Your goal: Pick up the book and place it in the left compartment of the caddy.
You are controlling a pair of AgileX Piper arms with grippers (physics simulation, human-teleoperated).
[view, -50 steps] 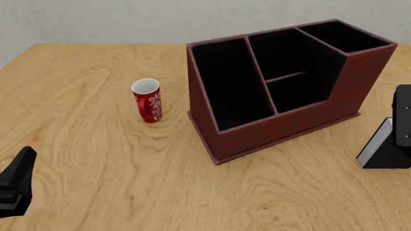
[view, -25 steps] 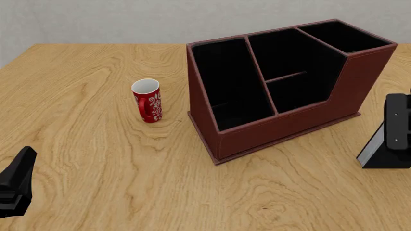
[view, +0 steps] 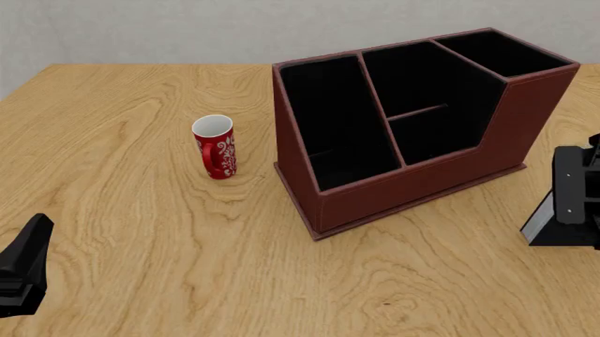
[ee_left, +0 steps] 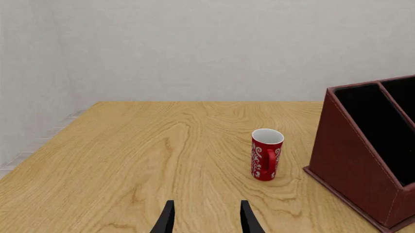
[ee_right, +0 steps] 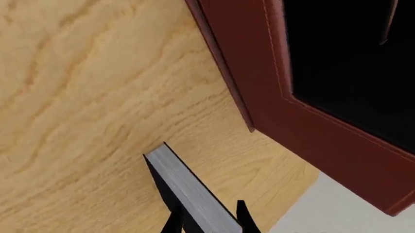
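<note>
The caddy [view: 412,186] is dark reddish-brown outside and black inside. The mug [view: 216,147] is red with white swirls and a white interior. The book [view: 553,221] is black with a pale grey page edge (silvery in the right wrist view). The table [view: 140,232] shows light, swirling wood grain.

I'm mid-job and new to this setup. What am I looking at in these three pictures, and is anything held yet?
Two robot arms work at a wooden table. The front picture looks down from behind them; the other two come from cameras behind each end effector. On the table stand a red mug and a brown caddy with its left compartment unfilled. The left end effector is open and holds nothing. The right end effector has a finger either side of the book, which stands on its edge. Whether it grips yet, I cannot tell.
</note>
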